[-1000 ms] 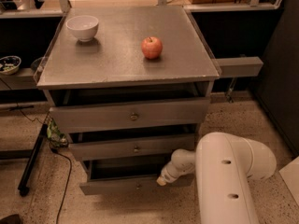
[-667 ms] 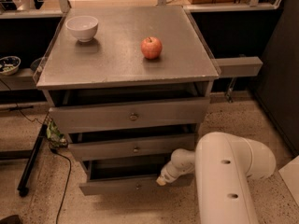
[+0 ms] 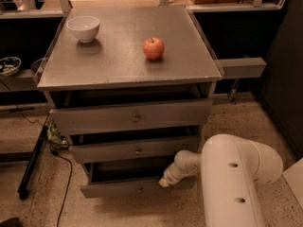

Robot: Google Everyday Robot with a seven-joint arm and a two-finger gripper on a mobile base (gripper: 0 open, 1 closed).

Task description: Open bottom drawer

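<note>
Vs. the frames from a sec earlier we saw basically no change. The white robot arm [image 3: 236, 183] sat in the same pose at lower right, and its gripper [image 3: 164, 182] was at the same spot, against the right part of the bottom drawer [image 3: 113, 189]. That was the lowest flat grey metal-look front, w/ a small round knob [image 3: 140, 189] at centre. Its front stood further out than the two above, w/ a dark gap behind its top edge, same amount as before. We judged the pull had paused or stalled: drawer partly open, so the task was underway but prob. not finished. Gripper state — we couldn't tell. It showed as a pale rounded tip at the drawer's upper edge, right of the knob, and whether it had hold of anything wasn't visible.

The middle grey drawer [image 3: 109, 152] and the taller top grey drawer [image 3: 94, 119] had dark gaps above them too.

Surface: the flat grey cabinet top [image 3: 118, 65] carried a white ceramic bowl [image 3: 83, 28] at back left and a red apple [image 3: 154, 48] right of centre — well apart, neither moved.

Room: speckled beige floor [image 3: 236, 122], a black cable [image 3: 66, 174] trailing left of the cabinet, and a dark stand leg [image 3: 31, 169] beside it. A small patterned dish [image 3: 8, 65] sat on a low shelf at far left, w/ dark shelving behind.
</note>
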